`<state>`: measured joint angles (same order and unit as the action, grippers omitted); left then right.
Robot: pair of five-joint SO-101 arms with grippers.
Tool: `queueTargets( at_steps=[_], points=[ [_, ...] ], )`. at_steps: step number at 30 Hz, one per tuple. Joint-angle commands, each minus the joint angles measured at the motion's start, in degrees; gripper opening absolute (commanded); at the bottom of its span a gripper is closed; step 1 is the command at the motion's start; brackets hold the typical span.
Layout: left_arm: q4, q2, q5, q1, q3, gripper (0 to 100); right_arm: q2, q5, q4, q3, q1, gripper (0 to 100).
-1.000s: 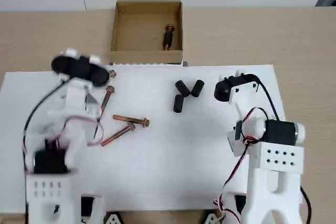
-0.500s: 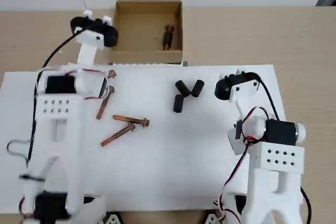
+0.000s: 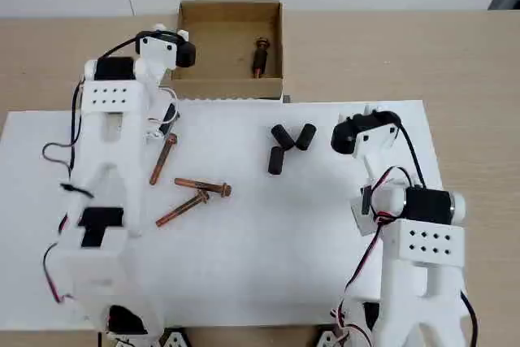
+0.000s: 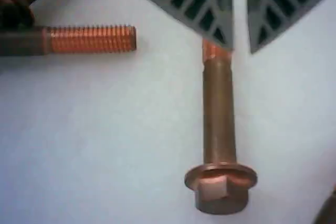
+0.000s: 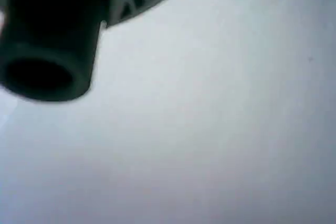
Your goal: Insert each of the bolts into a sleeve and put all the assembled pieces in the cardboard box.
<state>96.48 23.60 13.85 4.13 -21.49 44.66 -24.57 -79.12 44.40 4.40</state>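
Note:
My left gripper point(image 4: 239, 45) hangs open by a narrow gap over the threaded tip of a copper bolt point(image 4: 218, 129) lying on the white sheet. A second bolt point(image 4: 89, 39) lies just beside it. From above, this gripper point(image 3: 168, 115) is near the box's front left corner, above a bolt point(image 3: 162, 158). Two more bolts point(image 3: 203, 187) lie toward the middle. Three black sleeves point(image 3: 283, 136) sit loose on the sheet. My right gripper point(image 3: 351, 137) stays beside them, shut on a black sleeve point(image 5: 47, 72). The cardboard box point(image 3: 185, 46) holds one assembled piece point(image 3: 260, 56).
The white sheet point(image 3: 276, 258) covers the wooden table and has free room across its near half. The box stands at the sheet's far edge. Both arm bases stand at the near edge, left and right.
The left arm has swung from the sheet's left side up toward the box and lowered its gripper over the bolts. The right arm has kept still.

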Motion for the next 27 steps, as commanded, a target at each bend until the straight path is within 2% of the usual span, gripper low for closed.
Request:
queueTargets(
  at_steps=[1,16,27],
  points=[
    [4.0,4.7,1.1,0.3,-8.2,4,1.3,0.0,1.7,0.3,0.1,0.3],
    [3.1,14.3,3.3,-1.0,-11.1,8,1.1,-0.1,1.7,0.4,0.1,0.3],
    [-0.3,15.0,3.3,-0.1,-10.9,9,1.4,-0.3,1.3,0.4,0.1,0.3]
  ],
)
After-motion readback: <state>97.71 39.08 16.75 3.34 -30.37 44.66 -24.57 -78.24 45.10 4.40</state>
